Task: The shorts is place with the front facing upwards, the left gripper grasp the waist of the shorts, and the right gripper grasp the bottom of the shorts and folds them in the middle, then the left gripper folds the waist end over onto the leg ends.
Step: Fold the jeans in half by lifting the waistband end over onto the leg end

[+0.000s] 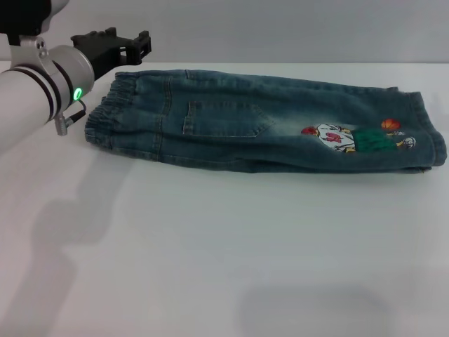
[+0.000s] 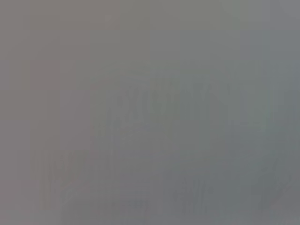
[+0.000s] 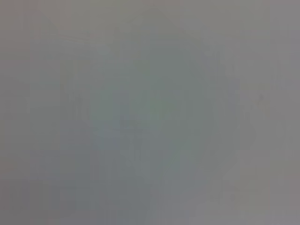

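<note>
I see the shorts [image 1: 266, 123] lying folded lengthwise on the table [image 1: 210, 253], waist [image 1: 105, 116] at my left. The left gripper [image 1: 130, 45] hovers just behind the waist; whether it is wide or narrow, I cannot tell.

Silver banded left arm [image 1: 42, 88], green ring light, black left gripper [image 1: 137, 43].
</note>
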Controlling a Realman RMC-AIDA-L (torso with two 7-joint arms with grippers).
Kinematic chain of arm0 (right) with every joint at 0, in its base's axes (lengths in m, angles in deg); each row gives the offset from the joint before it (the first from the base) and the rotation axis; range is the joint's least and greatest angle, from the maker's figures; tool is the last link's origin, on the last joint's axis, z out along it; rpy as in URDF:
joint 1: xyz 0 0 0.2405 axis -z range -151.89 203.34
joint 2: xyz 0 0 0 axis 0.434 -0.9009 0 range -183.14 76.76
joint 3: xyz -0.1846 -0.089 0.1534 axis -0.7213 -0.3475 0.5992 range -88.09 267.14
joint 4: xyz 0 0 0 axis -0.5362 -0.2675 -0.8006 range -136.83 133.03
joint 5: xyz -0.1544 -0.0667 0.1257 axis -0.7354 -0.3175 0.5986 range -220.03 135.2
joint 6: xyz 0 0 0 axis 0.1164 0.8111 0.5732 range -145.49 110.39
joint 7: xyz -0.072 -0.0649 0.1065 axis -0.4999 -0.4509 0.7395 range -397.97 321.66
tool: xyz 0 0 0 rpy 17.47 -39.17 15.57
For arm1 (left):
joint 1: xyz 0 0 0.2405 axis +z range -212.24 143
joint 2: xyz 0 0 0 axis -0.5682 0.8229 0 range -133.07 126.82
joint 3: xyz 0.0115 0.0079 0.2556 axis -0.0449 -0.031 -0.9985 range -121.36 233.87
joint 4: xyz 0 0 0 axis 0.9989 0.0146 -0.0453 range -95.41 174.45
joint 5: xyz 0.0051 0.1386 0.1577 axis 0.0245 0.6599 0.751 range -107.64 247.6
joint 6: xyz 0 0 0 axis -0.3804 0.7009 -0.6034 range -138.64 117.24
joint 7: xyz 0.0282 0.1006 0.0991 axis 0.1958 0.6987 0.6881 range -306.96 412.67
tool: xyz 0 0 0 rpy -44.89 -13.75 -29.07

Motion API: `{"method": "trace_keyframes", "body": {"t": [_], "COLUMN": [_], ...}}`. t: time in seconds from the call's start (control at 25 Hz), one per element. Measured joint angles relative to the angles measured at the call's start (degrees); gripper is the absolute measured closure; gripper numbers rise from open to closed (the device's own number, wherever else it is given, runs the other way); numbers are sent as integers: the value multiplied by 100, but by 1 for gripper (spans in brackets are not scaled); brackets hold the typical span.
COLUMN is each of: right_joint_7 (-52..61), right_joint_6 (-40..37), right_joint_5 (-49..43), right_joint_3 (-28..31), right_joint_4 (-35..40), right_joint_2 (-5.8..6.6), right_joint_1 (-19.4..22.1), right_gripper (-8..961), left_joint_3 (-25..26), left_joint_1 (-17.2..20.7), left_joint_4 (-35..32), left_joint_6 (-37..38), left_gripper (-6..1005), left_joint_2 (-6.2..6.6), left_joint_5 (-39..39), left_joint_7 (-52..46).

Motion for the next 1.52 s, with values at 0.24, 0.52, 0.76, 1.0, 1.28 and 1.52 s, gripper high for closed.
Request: {"method": "trace_keyframes", "body": {"t": [0.24, 0.52, 0.76, 1.0, 1.28, 1.52], "right_joint_7": [0, -147, -243, -247, -214, -198], "right_joint_6": [-654, -2469, -3796, -3830, -3794, -3769], "right_joint_5": [-1, -6, -15, -15, -16, -14], "right_joint_3": [-636, -1435, -2109, -2469, -2579, -2594], "right_joint_4": [126, 690, 1949, 2064, 2030, 1962], "right_joint_2": [-6, -40, 6, 9, 11, 9], "right_joint_1": [280, 656, 266, 167, 262, 365], "right_gripper": [338, 172, 241, 462, 741, 935], "left_joint_3": [46, 237, 450, 884, 987, 1005], "left_joint_1": [222, 277, 419, 421, 344, 193], "left_joint_4": [406, 493, 597, 602, 382, 55], "left_joint_6": [-545, -1099, -1685, -2255, -2523, -2608], "left_gripper": [388, 184, 163, 153, 153, 153], "left_joint_2": [21, 21, 20, 18, 19, 18], "left_joint_5": [7, 11, 18, 41, 43, 43], "left_joint_7": [45, 71, 73, 75, 153, 199]}}
